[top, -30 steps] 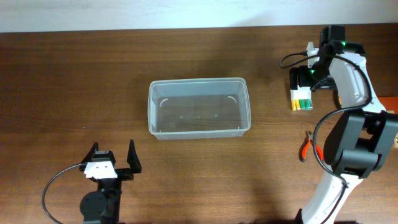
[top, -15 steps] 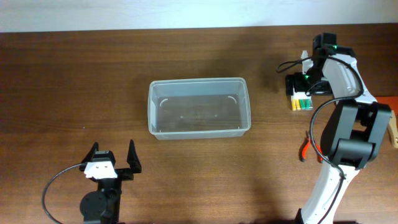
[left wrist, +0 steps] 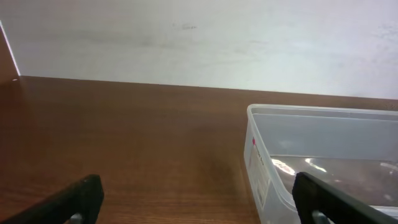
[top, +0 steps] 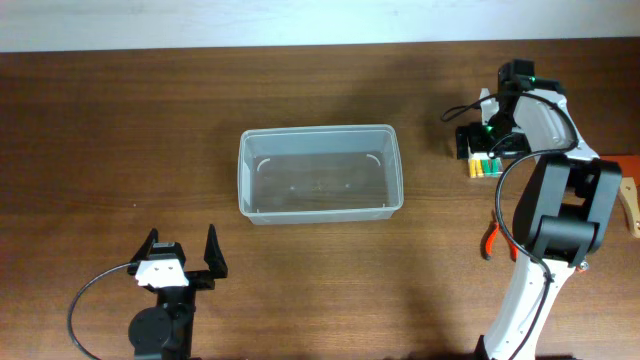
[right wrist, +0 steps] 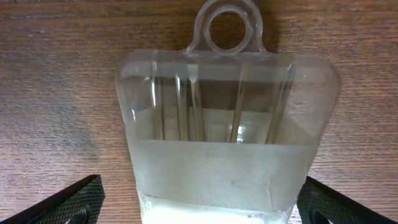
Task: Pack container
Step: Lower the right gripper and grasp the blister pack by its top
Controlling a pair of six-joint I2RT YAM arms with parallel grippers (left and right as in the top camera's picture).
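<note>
Left gripper (top: 182, 238) nearest, jaws apart and empty; translucent clear plastic rectangular container (top: 320, 130) mid brown wooden tabletop (top: 110, 150) holds nothing, packing looks unstarted; far right, right gripper (top: 476, 140) jaws wide apart over clear plastic hang-pack (right wrist: 227, 149), ungripped.

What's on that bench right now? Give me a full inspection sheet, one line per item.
Surface: brown wooden table, no spills seen.
Job's things: container upright, empty, mid-table; clear hang-loop case of slim bits lies flat outside it, far right.
Clutter: red-handled pliers beside the right arm.
Grippers: left gripper open, holding nothing; right gripper open, astride the case, not closed on it.
Cables: black cable loops by the left arm, away from the container.
Surroundings: white wall behind the table.
</note>
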